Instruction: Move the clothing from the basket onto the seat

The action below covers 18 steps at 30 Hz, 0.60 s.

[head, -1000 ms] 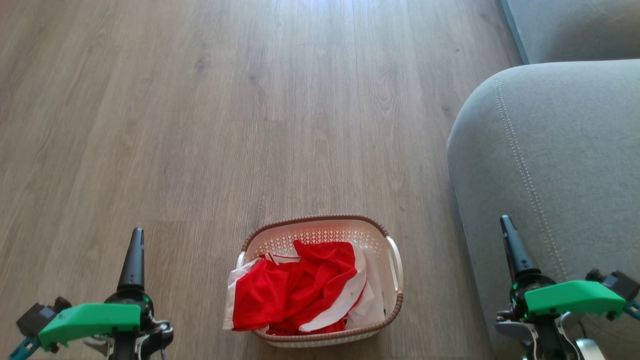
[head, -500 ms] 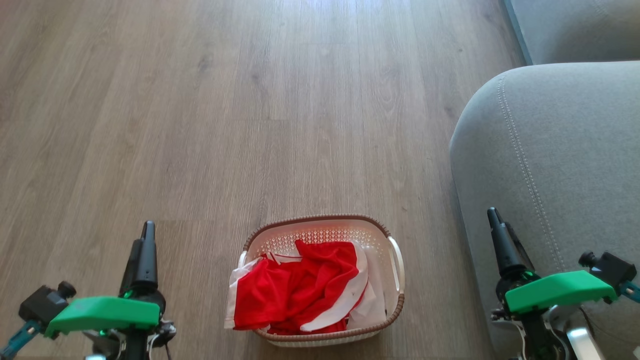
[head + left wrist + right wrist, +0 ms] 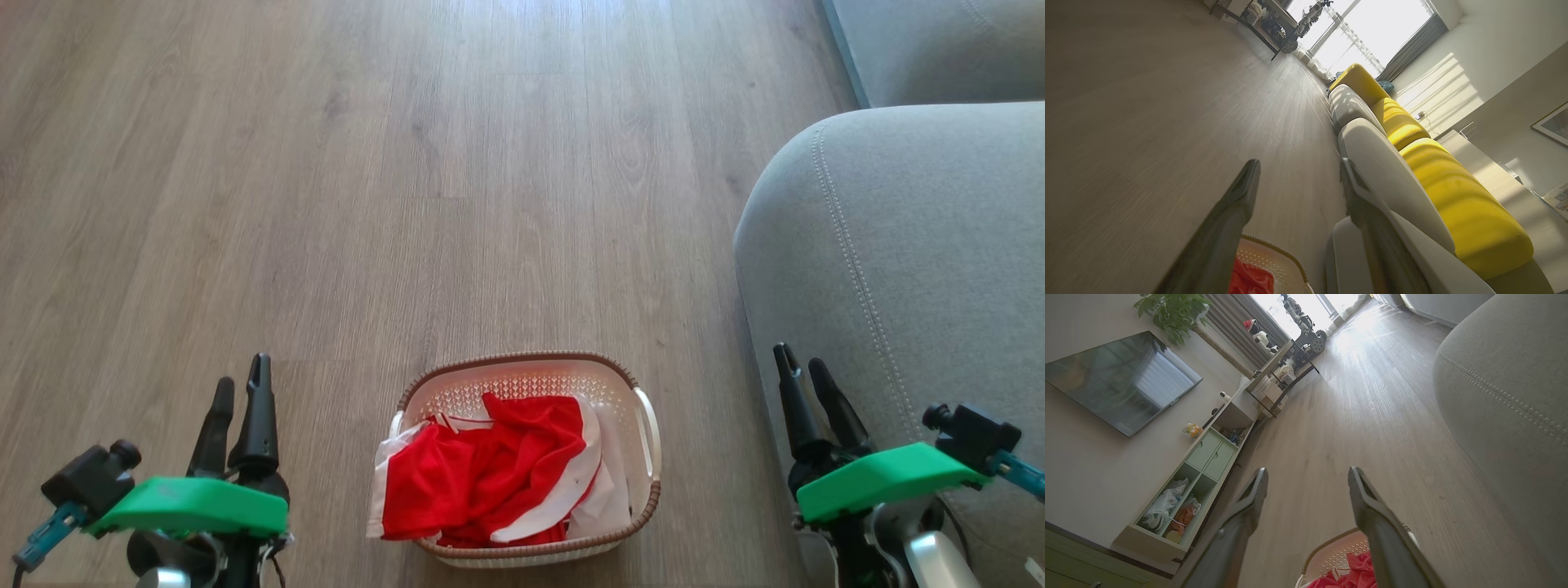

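Note the wood-plank floor across most of the head view. The light grey seat takes up the right side, with its rounded corner and double-stitched seam towards you. The cream perforated basket stands on the floor near the seat's left edge, apart from it. The clothing, red jerseys with white trim, lies crumpled inside the basket, one white edge draped over the left rim. The left gripper hovers above the floor left of the basket, jaws spread wide and empty. The right gripper hangs before the seat's edge, jaws equally wide apart, holding nothing
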{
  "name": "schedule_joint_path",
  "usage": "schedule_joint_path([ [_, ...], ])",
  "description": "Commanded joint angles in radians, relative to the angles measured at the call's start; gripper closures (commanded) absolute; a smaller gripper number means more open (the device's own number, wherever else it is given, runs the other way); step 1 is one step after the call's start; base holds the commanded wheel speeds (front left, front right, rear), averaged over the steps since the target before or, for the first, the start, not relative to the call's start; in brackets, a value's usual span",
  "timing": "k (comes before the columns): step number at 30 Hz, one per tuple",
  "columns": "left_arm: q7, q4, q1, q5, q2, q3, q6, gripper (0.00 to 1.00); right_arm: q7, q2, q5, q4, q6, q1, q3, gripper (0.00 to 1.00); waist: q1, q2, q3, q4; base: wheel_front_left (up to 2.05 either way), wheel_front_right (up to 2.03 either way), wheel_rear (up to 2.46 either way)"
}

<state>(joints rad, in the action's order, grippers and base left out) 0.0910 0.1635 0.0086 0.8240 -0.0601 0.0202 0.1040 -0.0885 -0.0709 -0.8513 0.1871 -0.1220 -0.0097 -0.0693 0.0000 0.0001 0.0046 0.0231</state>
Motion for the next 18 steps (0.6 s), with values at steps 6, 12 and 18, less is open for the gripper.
schedule_joint_path([
  [6, 0.027, -0.052, -0.030, -0.094, -0.018, -0.016, -0.006, 0.00, -0.029, -0.019, 0.101, -0.043, -0.005, -0.051, -0.029, 0.00, 0.0000, -0.0001, 0.001, 0.001, 0.00, 0.00, 0.00],
  [12, 0.045, -0.062, -0.030, -0.163, -0.019, -0.013, -0.005, 0.00, -0.046, -0.016, 0.171, -0.056, -0.006, -0.053, -0.038, 0.00, 0.0000, -0.0001, 0.004, 0.004, 0.00, 0.00, 0.00],
  [18, 0.065, -0.077, -0.030, -0.245, -0.019, -0.010, -0.004, 0.00, -0.067, -0.017, 0.250, -0.073, -0.006, -0.056, -0.050, 0.00, 0.0000, -0.0001, 0.007, 0.006, 0.00, 0.00, 0.00],
])
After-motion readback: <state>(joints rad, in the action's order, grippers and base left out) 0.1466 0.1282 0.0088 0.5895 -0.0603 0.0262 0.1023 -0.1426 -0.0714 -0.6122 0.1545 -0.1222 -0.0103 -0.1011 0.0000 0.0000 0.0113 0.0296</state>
